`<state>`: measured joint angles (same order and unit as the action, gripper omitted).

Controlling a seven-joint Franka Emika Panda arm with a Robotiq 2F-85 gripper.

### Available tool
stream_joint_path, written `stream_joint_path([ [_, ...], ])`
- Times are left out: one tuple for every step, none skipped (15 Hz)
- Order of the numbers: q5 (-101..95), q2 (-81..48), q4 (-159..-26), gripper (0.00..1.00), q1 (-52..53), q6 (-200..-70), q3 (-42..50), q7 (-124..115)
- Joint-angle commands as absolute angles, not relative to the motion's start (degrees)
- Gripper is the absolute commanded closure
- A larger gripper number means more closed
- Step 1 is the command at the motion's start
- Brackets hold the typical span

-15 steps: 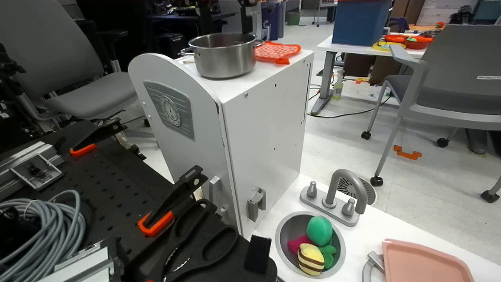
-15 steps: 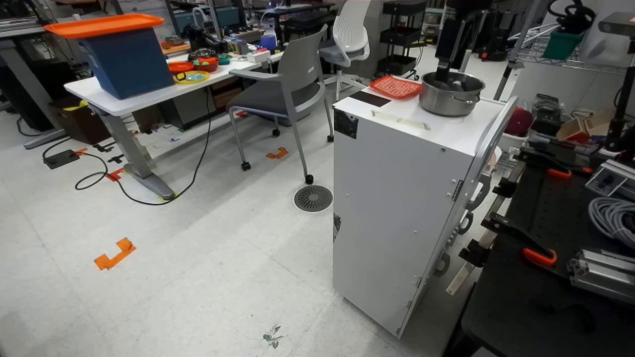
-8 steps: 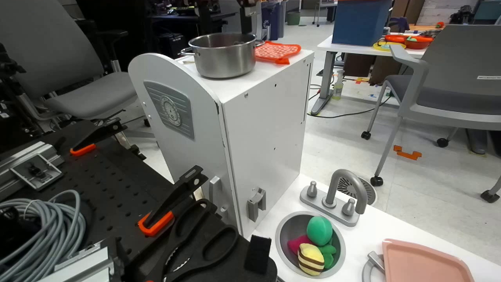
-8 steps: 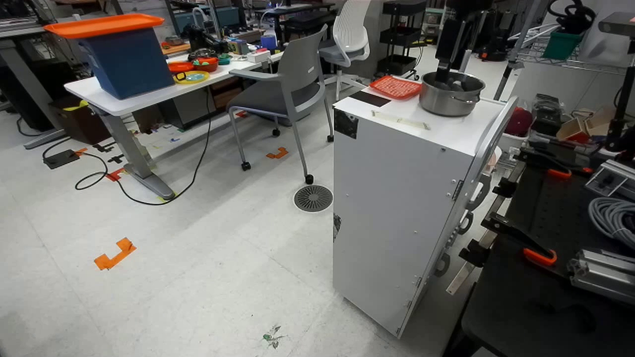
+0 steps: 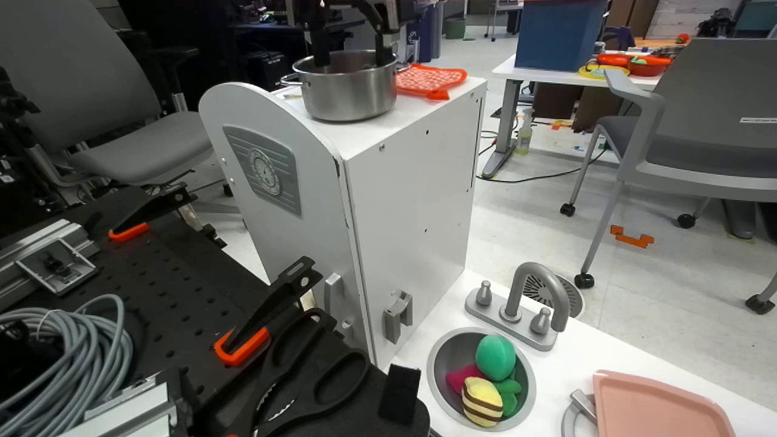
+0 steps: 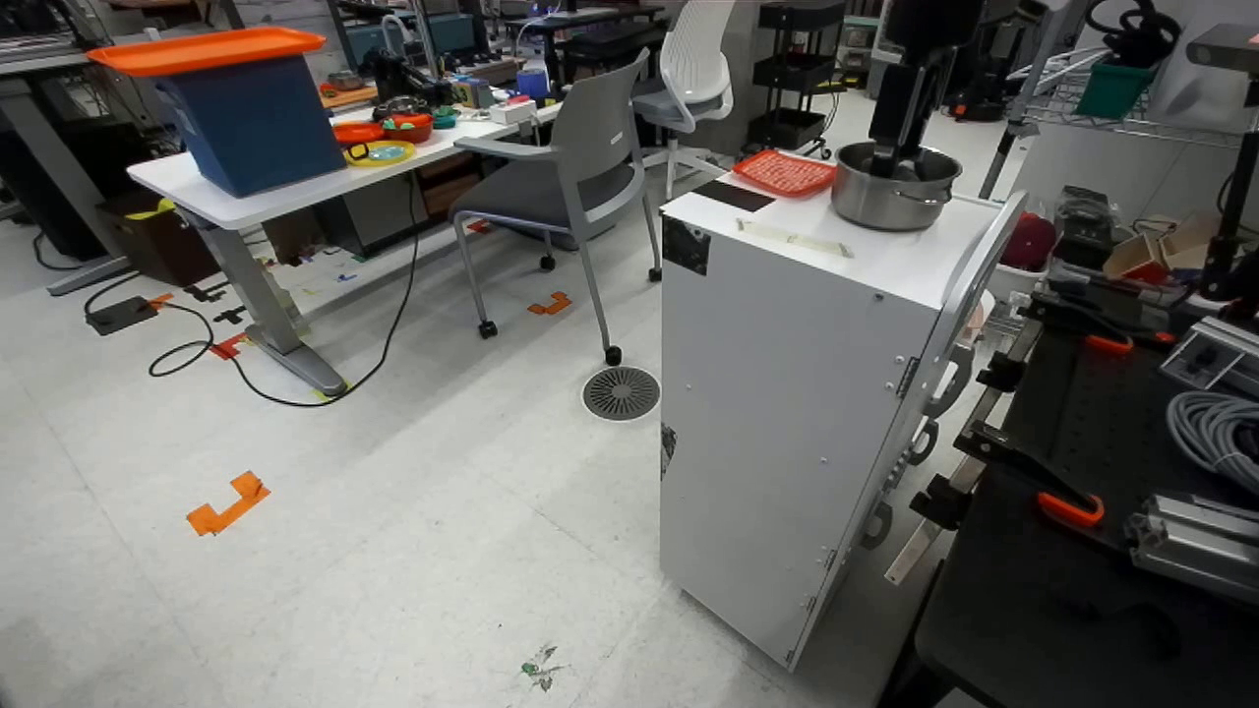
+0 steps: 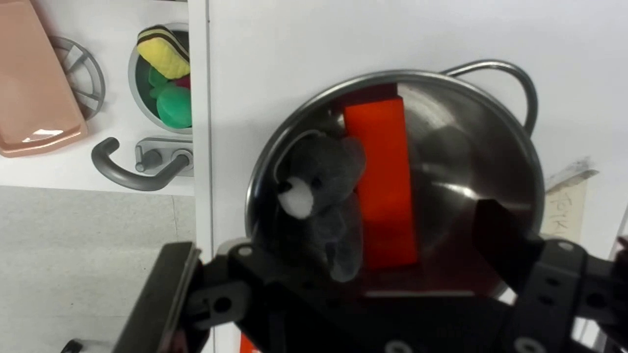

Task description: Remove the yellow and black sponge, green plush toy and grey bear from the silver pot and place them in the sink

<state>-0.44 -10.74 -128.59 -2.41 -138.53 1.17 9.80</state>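
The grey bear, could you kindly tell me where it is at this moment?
In the wrist view, the grey bear lies inside the silver pot, in the pot's left half as pictured, beside the red block.

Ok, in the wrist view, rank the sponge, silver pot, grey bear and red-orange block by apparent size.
1. silver pot
2. grey bear and red-orange block: too alike to rank
3. yellow and black sponge: looks smallest, though partly hidden and farther from the camera

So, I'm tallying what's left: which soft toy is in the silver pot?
The grey bear, beside a red block; the green plush toy and yellow and black sponge are in the sink.
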Motion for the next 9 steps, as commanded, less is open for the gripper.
stream_joint_path([
  [-0.1,-12.5,-126.7,0.0,-3.0,-137.0,1.1,10.7],
  [-0.2,-12.8,-126.6,0.0,-3.0,-137.0,1.1,10.6],
  [-0.4,-13.1,-126.5,0.0,-3.0,-136.9,1.1,10.5],
  [-0.4,-13.3,-126.4,0.0,-3.0,-136.9,1.1,10.5],
  [-0.5,-13.5,-126.2,0.0,-3.0,-137.0,1.1,10.5],
  [-0.5,-13.5,-126.2,0.0,-3.0,-137.1,1.1,10.6],
  [-0.6,-13.5,-126.2,0.25,-3.0,-137.1,1.1,10.5],
  [-0.6,-13.5,-126.1,0.26,-3.0,-137.2,1.1,10.6],
  [-0.6,-13.4,-126.1,0.34,-3.0,-137.2,1.1,10.6],
])
